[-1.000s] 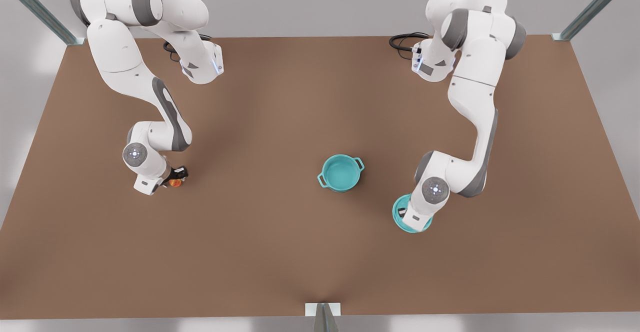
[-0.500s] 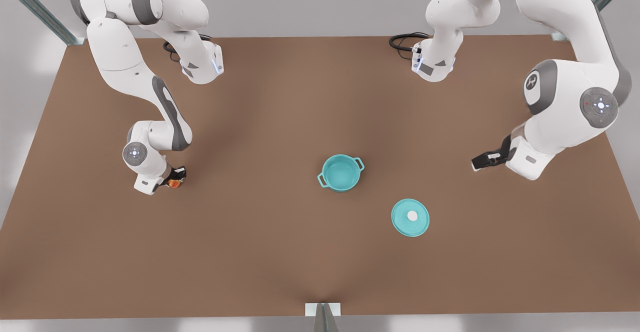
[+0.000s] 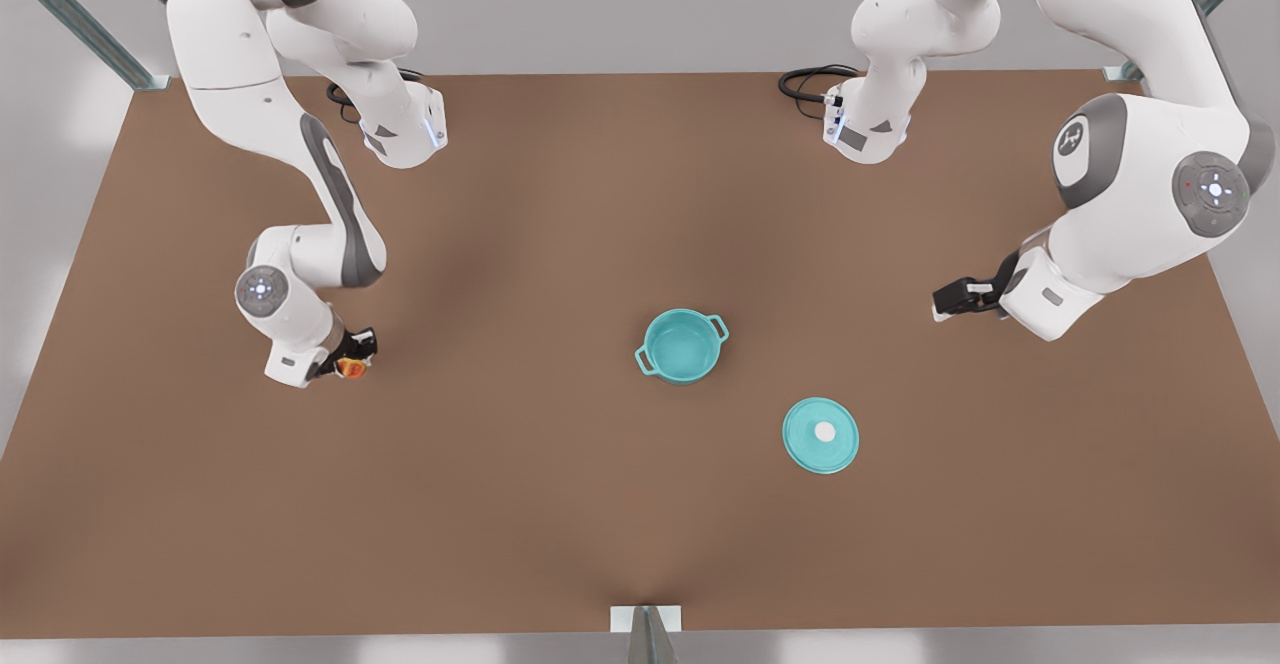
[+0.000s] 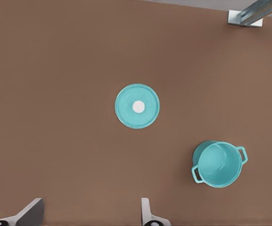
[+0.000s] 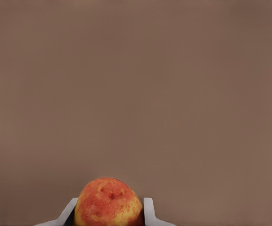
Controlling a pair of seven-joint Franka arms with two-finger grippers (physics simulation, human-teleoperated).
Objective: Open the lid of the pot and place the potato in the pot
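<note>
My right gripper (image 3: 352, 356) is low over the tabletop (image 3: 560, 504) on the front view's left, its fingers (image 5: 150, 212) closed on the potato (image 5: 108, 202). In the right wrist view the potato sits squarely between the two pads, yellow low down and orange-red over the top. In the front view the potato (image 3: 350, 368) shows as a small orange spot at the tip of that gripper, well apart from the pot.

My left gripper (image 3: 950, 298) hangs above the tabletop on the front view's right, holding nothing. In the left wrist view its two fingers (image 4: 147, 214) stand wide apart, and the gripper (image 4: 91, 214) looks down on bare tabletop with the lid and the pot beyond it.

The pot (image 3: 682, 346) stands upright and uncovered near the middle of the tabletop, its teal inside showing and a loop handle on each side of the rim. In the left wrist view the pot (image 4: 218, 164) looks the same.

The lid (image 3: 821, 434) lies flat on the tabletop with its white knob up, near the pot but not touching it, toward the front view's right and closer to the camera. The left wrist view shows the lid (image 4: 137, 106) the same way, apart from the pot.
</note>
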